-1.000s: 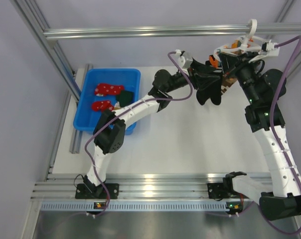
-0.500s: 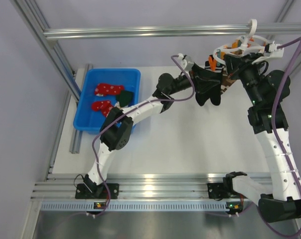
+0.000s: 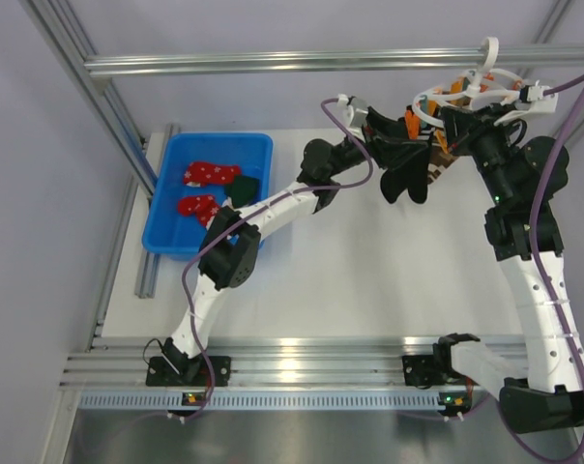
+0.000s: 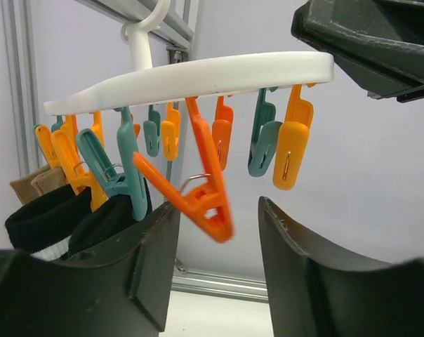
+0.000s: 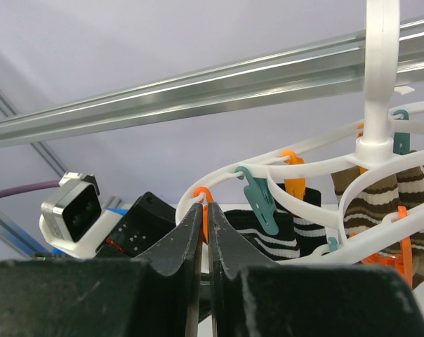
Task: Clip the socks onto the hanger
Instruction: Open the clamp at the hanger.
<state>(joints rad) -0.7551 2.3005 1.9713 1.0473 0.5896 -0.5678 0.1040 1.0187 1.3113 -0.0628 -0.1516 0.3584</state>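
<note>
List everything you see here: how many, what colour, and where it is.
White plastic round hanger: one, white, hooked on the rail, far right.
Orange and teal clip pegs: many, dangling under the hanger.
Black sock: at least one, clipped to the hanger.
Brown-and-cream striped socks: two, clipped to the hanger.
Blue plastic bin: one, table's far left.
Red socks with white specks: two, in the bin.
Dark green sock: one, in the bin beside them.
Silver aluminium rail: one, overhead across the back.
White table: one, under everything.
Left arm's fingers: two, black, open around an orange peg.
Right arm's fingers: two, black, shut beside the hanger's ring.
</note>
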